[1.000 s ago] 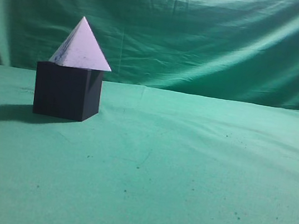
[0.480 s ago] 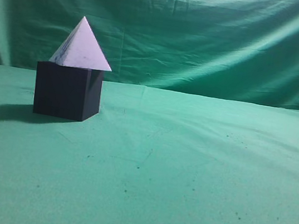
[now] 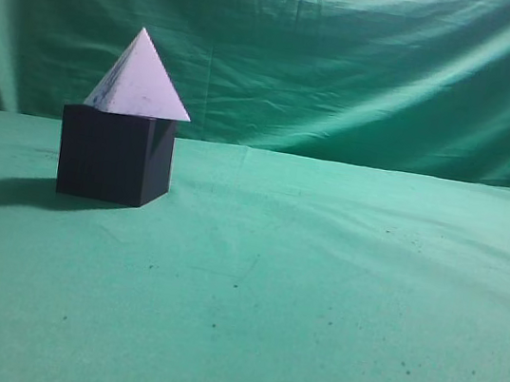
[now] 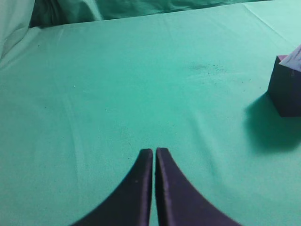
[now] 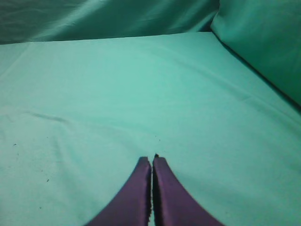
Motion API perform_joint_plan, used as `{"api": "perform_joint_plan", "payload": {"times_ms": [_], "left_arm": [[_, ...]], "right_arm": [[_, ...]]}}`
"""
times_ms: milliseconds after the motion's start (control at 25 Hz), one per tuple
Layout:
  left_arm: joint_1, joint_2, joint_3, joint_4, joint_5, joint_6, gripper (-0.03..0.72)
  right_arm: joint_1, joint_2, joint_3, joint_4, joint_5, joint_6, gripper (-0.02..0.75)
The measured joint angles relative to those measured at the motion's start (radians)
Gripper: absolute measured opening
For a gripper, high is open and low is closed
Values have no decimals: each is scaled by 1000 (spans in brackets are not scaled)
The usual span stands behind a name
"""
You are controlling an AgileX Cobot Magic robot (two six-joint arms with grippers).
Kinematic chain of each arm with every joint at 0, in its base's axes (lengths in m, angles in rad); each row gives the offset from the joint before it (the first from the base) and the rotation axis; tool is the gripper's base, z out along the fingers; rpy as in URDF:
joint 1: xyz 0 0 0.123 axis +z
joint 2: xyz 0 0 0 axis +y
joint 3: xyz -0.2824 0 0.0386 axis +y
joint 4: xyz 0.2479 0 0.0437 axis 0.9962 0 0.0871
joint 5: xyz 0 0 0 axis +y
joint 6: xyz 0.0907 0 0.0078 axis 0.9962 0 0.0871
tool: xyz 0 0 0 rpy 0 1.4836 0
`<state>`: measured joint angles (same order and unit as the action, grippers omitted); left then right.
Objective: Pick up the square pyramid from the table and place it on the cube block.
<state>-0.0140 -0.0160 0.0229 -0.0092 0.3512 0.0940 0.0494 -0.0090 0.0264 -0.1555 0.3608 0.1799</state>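
Observation:
The pale lavender square pyramid [image 3: 140, 78] stands upright on top of the dark navy cube block [image 3: 114, 157] at the left of the green table [image 3: 317, 287] in the exterior view. No gripper shows in that view. In the left wrist view the cube block [image 4: 287, 92] sits at the right edge with a sliver of the pyramid [image 4: 295, 60] above it. My left gripper [image 4: 154, 150] is shut and empty, well apart from the cube. My right gripper [image 5: 151, 158] is shut and empty over bare cloth.
A wrinkled green cloth backdrop [image 3: 351, 61] hangs behind the table. The cube casts a shadow [image 3: 5, 190] to its left. In the right wrist view the draped cloth [image 5: 263, 42] rises at the right edge of the table.

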Motion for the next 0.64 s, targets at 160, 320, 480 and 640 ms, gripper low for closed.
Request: {"api": "perform_joint_plan", "payload": {"times_ms": [160,320,480,640], "left_arm": [[0,0,0,0,0,0,0],[0,0,0,0,0,0,0],[0,0,0,0,0,0,0],[0,0,0,2,0,0,0]], "right_arm": [[0,0,0,-4,7,0,0],[0,0,0,-5,9,0,0],[0,0,0,-5,9,0,0],[0,0,0,-5,9,0,0]]}}
